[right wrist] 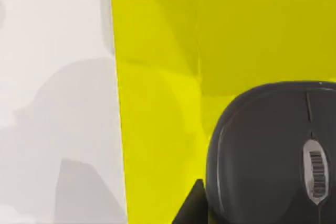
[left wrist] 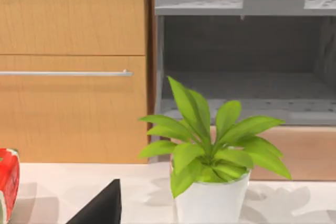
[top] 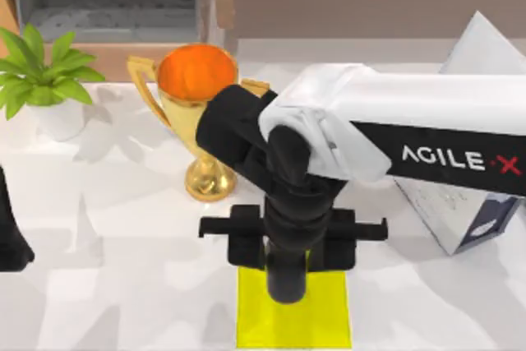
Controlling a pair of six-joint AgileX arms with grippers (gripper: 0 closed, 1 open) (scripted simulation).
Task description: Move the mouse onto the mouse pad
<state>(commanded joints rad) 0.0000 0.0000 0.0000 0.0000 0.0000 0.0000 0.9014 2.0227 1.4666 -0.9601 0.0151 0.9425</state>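
Note:
The yellow mouse pad lies flat near the table's front edge, right of centre. My right arm reaches over it, and the right gripper points straight down above the pad's back left part. In the right wrist view a dark grey mouse with a scroll wheel sits over the mouse pad, and one dark fingertip presses against its side. The mouse looks held close under the wrist. My left gripper stays parked at the table's left edge.
A gold trophy with an orange bowl stands just behind the right arm. A potted plant stands at the back left and a white box at the right. A red object lies near the left gripper.

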